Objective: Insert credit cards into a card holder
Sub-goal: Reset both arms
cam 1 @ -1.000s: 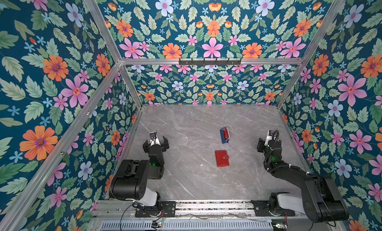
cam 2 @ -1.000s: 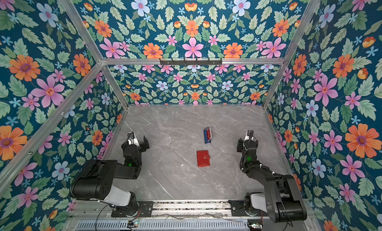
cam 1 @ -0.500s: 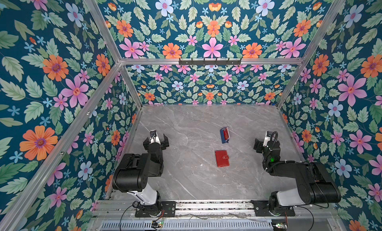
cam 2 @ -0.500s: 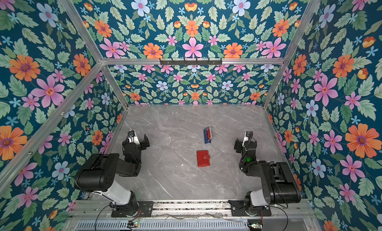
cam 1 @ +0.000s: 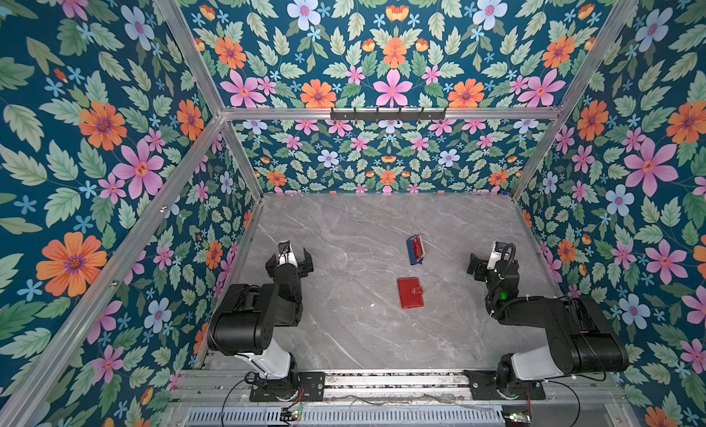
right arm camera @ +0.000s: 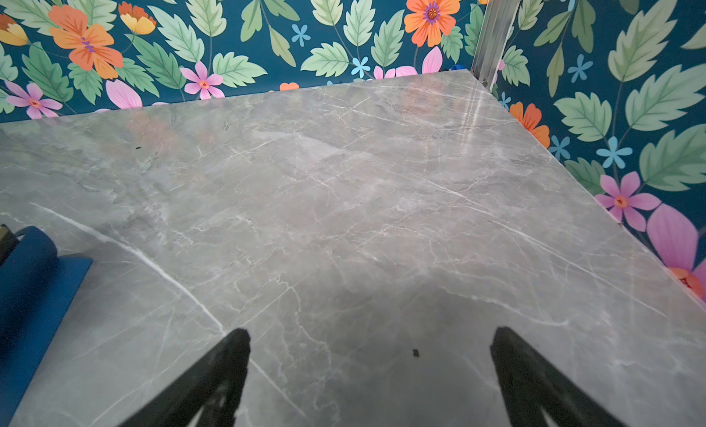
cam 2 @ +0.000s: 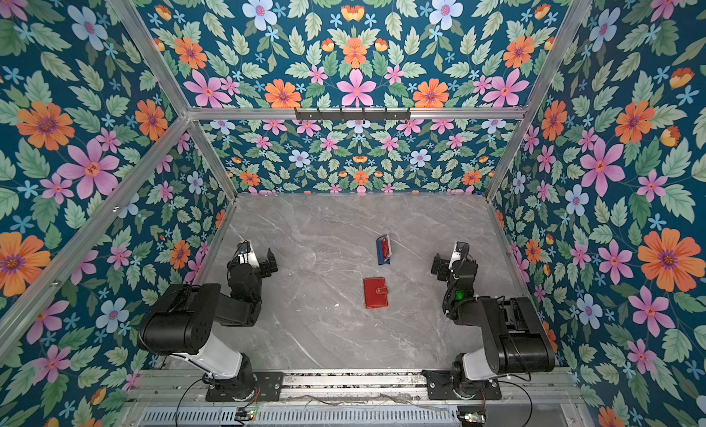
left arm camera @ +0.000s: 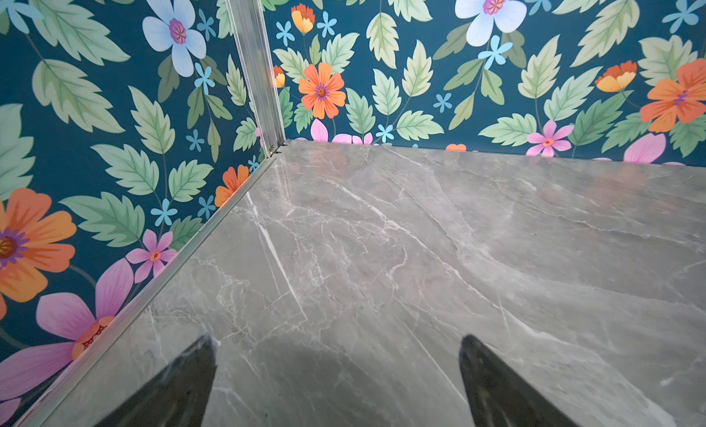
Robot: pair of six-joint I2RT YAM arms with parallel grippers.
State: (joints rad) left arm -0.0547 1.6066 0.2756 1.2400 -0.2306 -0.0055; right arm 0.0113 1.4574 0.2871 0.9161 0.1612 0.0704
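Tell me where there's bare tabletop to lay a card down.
The widest bare stretch of the table runs from the blue card rack to the back wall. Bare too: between the red wallet and the front rail, and between wallet and left gripper. Tightest is the gap between rack and wallet.

card holder [cam 1: 410, 293]: small red wallet, folded shut, snap tab fastened across the front, lying flat. It sits between left gripper [cam 1: 289, 259] and right gripper [cam 1: 486, 264], closer to the right one, well apart from both and a bit back toward the arm bases.

credit cards [cam 1: 418, 247]: standing on edge in blue rack [cam 1: 412, 255]. A red one shows; the others are too small to tell. They are near the wallet on its far side, about level with both grippers, nearer the right one, touched by neither.
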